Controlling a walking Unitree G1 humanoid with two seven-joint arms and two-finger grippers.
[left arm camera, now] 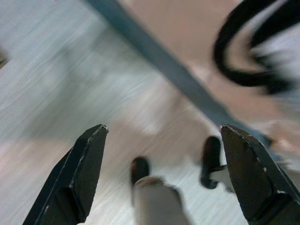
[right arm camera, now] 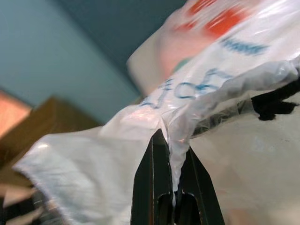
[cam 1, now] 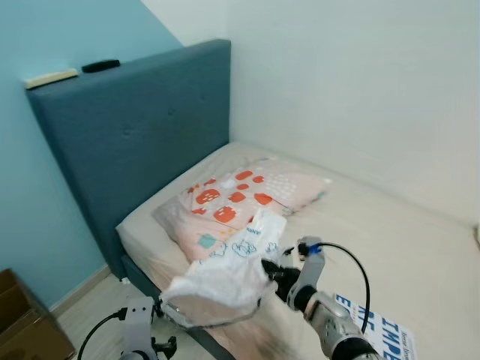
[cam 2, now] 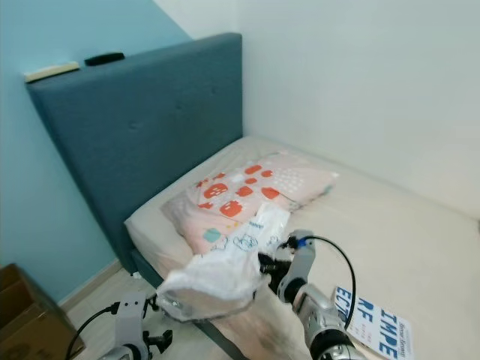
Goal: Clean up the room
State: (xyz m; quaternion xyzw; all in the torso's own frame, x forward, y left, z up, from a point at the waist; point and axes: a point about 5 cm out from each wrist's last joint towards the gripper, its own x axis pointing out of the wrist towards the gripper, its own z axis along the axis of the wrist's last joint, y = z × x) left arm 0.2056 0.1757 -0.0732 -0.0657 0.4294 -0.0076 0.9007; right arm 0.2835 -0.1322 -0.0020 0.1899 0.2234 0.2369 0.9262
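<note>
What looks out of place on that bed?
A pillow lies askew across the bare mattress, and a printed sheet sits near the bed's edge. The right gripper has its jaws shut on a crumpled plastic bag, held over the bedside.

A bed (cam 1: pixel 420 247) with a tall dark blue headboard (cam 1: pixel 135 142) stands in the corner between a light blue wall (cam 1: pixel 37 37) and a white wall (cam 1: pixel 352 82). Pale wood floor (cam 1: pixel 82 315) lies beside it, with a brown cardboard box (cam 1: pixel 22 322) near the blue wall.

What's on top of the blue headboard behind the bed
Two things lie on the headboard: a flat black object, perhaps a remote, and beside it a pale flat object at the end. What lies behind them cannot be seen.
</note>
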